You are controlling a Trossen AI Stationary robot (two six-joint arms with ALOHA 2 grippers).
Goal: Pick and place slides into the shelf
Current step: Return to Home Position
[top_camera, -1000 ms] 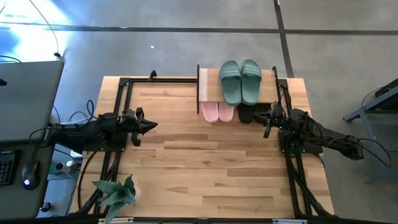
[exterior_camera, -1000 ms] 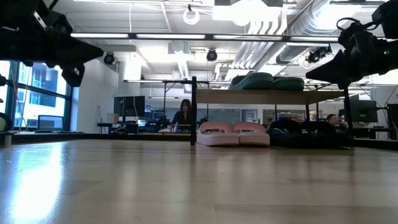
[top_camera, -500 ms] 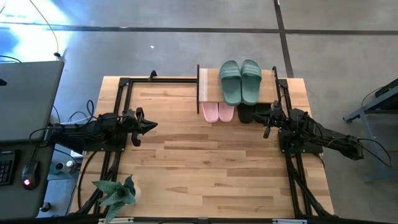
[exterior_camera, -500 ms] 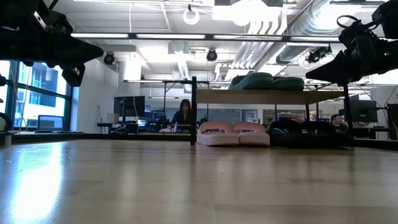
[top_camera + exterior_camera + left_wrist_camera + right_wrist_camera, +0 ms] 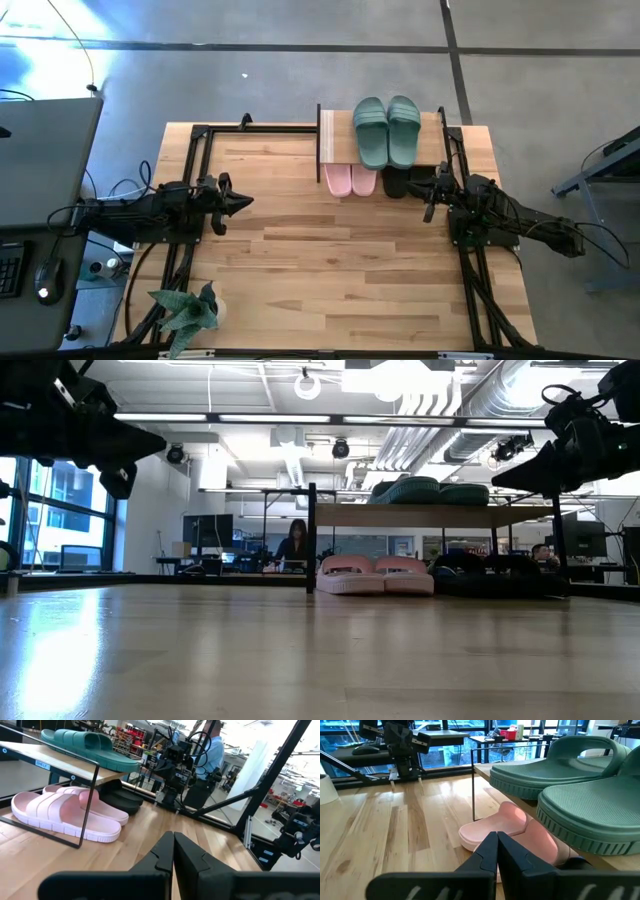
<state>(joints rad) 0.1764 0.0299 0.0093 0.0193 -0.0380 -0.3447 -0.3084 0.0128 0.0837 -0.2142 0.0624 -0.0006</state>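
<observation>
While holding left gripper (image 5: 244, 201) and right gripper (image 5: 430, 203) clenched empty at opposite table (image 5: 330, 260) sides, shows green slides (image 5: 386, 130) atop shelf (image 5: 331, 142), pink slides (image 5: 350, 180) and black slides (image 5: 397, 183) beneath.

My arms, all black.
Left arm (image 5: 150, 207), right arm (image 5: 505, 218): jointed matte links, thin cables (image 5: 120, 187) trailing past the table (image 5: 330, 270) edges.
</observation>
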